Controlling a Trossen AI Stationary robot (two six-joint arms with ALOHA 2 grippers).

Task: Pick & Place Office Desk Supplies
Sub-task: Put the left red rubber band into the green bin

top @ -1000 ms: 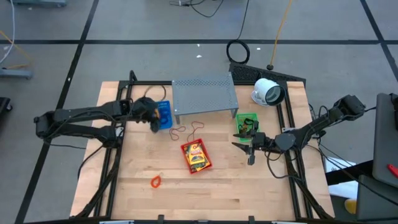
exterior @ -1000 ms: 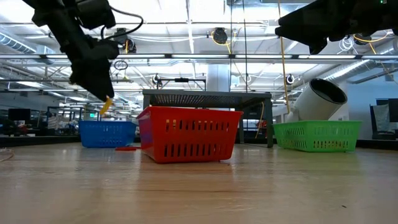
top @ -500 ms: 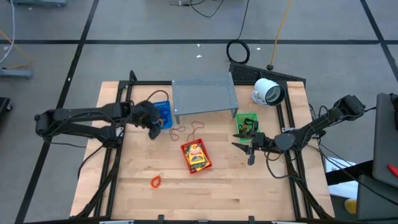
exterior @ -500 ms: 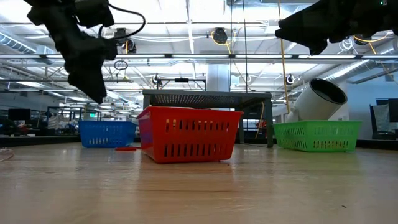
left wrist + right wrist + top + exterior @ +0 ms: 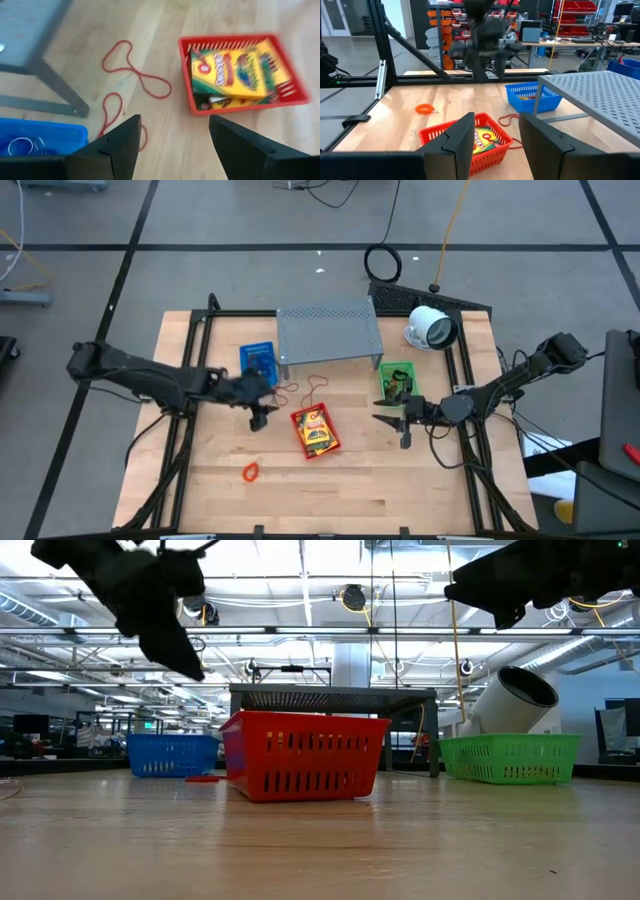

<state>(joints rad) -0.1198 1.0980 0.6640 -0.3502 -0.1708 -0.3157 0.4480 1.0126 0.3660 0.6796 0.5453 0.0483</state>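
My left gripper (image 5: 262, 414) hangs open above the table, between the blue basket (image 5: 258, 362) and the red basket (image 5: 315, 431). The red basket holds yellow packets (image 5: 235, 70). Red rubber-band loops (image 5: 135, 70) lie flat on the wood below the open fingers, and nothing is between them. An orange loop (image 5: 251, 471) lies nearer the front edge. My right gripper (image 5: 401, 425) hovers open and level just in front of the green basket (image 5: 397, 380), pointing toward the red basket (image 5: 470, 135). It holds nothing.
The grey perforated shelf (image 5: 330, 332) stands at the back middle, one leg (image 5: 50, 80) close to the blue basket. A white round device (image 5: 430, 328) sits at the back right. Bare wood lies toward the front edge.
My left gripper has swung from above the blue basket toward the near edge and the red basket, staying open and tipping up toward level. A small yellow thing seen at its fingertips one second ago no longer shows. My right gripper has kept still.
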